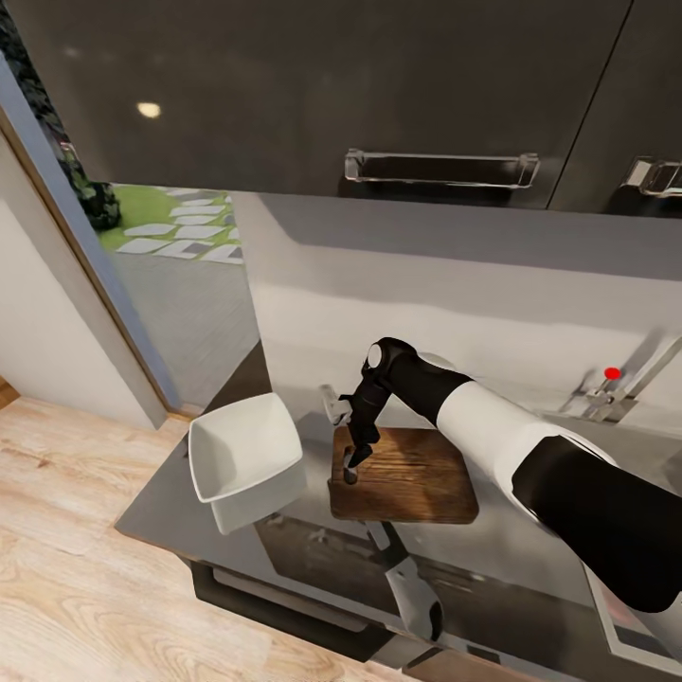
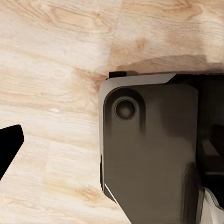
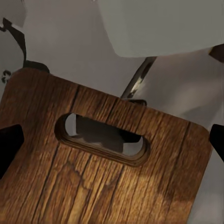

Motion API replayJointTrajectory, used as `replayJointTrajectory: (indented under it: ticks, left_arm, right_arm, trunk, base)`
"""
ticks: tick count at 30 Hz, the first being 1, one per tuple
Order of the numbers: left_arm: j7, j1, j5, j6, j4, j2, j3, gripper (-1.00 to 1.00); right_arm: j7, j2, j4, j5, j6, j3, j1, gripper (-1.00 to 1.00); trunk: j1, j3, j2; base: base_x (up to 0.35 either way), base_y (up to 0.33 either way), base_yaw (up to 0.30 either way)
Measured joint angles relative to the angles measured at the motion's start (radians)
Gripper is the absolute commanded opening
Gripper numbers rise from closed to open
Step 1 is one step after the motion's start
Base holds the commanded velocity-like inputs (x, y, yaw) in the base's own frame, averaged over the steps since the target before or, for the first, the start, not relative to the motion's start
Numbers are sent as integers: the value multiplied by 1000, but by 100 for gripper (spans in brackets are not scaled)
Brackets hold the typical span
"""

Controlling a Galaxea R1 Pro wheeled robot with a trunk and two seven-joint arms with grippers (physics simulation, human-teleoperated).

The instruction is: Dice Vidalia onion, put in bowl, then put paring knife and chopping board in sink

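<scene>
— Where is the right pincer point(image 1: 352, 471)?

— Hanging point-down over the left end of the chopping board point(image 1: 407, 488), right by the board's handle slot point(image 3: 102, 140). In the right wrist view its two dark fingertips point(image 3: 9, 147) sit far out at either side of the board, so the jaws are spread wide and grip nothing.

— Does it touch the wood?

— From the head view it looks very close to or on the board; I cannot tell which.

— And what lies around the board?

— The board is dark brown wood with rounded corners, lying flat on the glossy dark surface point(image 1: 170, 502). Just to its left stands the white square bowl point(image 1: 244, 457), near the surface's left end, close beside the board but apart from it. In the right wrist view the bowl's pale side point(image 3: 158, 25) shows beyond the handle end of the board, and through the slot only reflections in the surface are seen.

— The knife and the onion?

— I cannot make out either one.

— The sink?

— At the far right the tap with its red knob point(image 1: 612, 373) stands against the pale wall; the basin is hidden behind the right arm point(image 1: 530, 455).

— The left pincer point(image 2: 9, 149)?

— One dark fingertip shows in the left wrist view, above pale wooden floor point(image 2: 51, 56) and a dark grey part of the robot point(image 2: 149, 149). Open or closed, I cannot tell.
</scene>
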Motion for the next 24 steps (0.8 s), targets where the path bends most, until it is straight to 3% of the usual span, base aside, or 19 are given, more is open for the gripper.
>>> replayJointTrajectory:
  ticks: [5, 11, 24]
  left_arm:
    - [0, 0, 0, -1, 0, 0, 0, 100]
    - [0, 0, 0, -1, -1, 0, 0, 100]
    - [0, 0, 0, -1, -2, 0, 0, 100]
  right_arm:
    - [-34, 11, 0, 7, 0, 0, 0, 100]
    - [-38, 21, 0, 56, -2, 0, 0, 100]
    - [-38, 34, 0, 69, -10, 0, 0, 100]
  trunk:
    - [0, -7, 0]
    - [0, -15, 0]
    - [0, -16, 0]
  base:
    - [0, 0, 0]
    - [0, 0, 0]
    - [0, 0, 0]
